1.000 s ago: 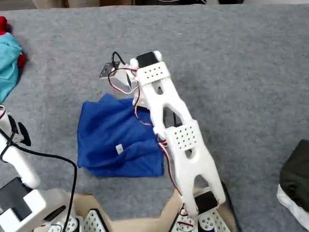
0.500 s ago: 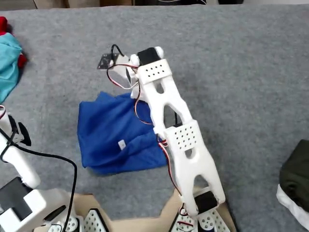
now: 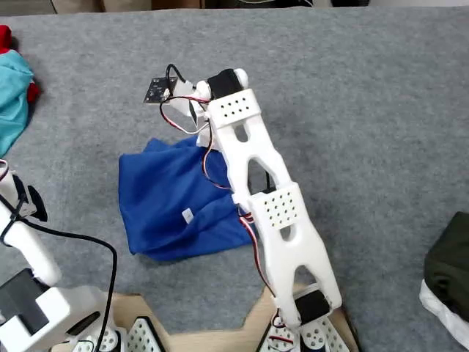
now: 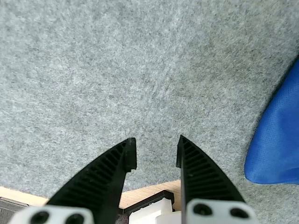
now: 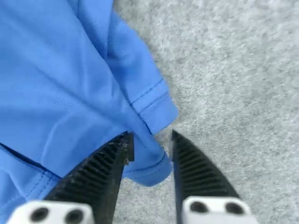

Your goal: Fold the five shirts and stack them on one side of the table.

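Blue shirt (image 3: pixel 179 202), rumpled & part-folded, flat on grey felt table (image 3: pixel 366 110): approx mid-table, a bit left of centre, closer to near edge than far. Small white tag (image 3: pixel 187 215) face-up on it.

R arm (image 3: pixel 271 213) stretched out from near edge, crossing shirt's right side, wrist just past shirt's far edge. R gripper (image 5: pixel 149 140) low over a hemmed corner of shirt (image 5: pixel 60 70). Fingers apart w/ narrow gap, stitched fold & a bit of felt visible betw. tips. Tips touching cloth or not: can't tell.

L arm (image 3: pixel 29 249) tucked back at near-left corner, black cable (image 3: pixel 80 238) looping off it. L gripper (image 4: pixel 156 149) over bare felt close to near edge, fingers apart by a similar gap, only felt betw. them. Shirt's edge (image 4: pixel 280 135) off to one side, apart from gripper.

Teal garment (image 3: pixel 13 92) w/ sth red (image 3: pixel 6 37) at left edge, toward far-left corner. Dark garment (image 3: pixel 448 264) on top of a white one (image 3: pixel 440 308) at right edge, toward near-right corner. Both piles well apart from blue shirt.
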### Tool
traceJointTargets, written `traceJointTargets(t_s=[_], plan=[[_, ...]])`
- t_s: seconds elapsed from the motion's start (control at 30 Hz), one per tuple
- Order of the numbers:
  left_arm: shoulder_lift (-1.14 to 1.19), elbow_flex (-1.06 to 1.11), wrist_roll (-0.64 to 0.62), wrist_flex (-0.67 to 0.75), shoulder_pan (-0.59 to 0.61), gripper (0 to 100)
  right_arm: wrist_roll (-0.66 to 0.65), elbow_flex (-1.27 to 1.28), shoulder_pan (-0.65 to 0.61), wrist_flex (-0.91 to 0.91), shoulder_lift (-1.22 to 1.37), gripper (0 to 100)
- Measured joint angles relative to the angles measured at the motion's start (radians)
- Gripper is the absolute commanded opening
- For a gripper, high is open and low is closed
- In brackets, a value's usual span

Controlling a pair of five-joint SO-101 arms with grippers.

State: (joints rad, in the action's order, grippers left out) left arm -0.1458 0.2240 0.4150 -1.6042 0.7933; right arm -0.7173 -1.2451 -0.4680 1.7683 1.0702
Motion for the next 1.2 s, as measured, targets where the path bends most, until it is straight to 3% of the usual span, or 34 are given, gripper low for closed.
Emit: traceJointTargets(t_s=[0.27,0.47,1.2], plan=[[0.0,0.0,0.0,0.0,0.0,15,0.0,0.0,0.0,0.0,0.0,15.9],[0.0,0.0,0.0,0.0,0.0,15,0.0,0.0,0.0,0.0,0.008,0.3],[0.0,0.0,0.0,0.0,0.0,15,-0.029,-0.064,0.025,0.0,0.008,1.6]])
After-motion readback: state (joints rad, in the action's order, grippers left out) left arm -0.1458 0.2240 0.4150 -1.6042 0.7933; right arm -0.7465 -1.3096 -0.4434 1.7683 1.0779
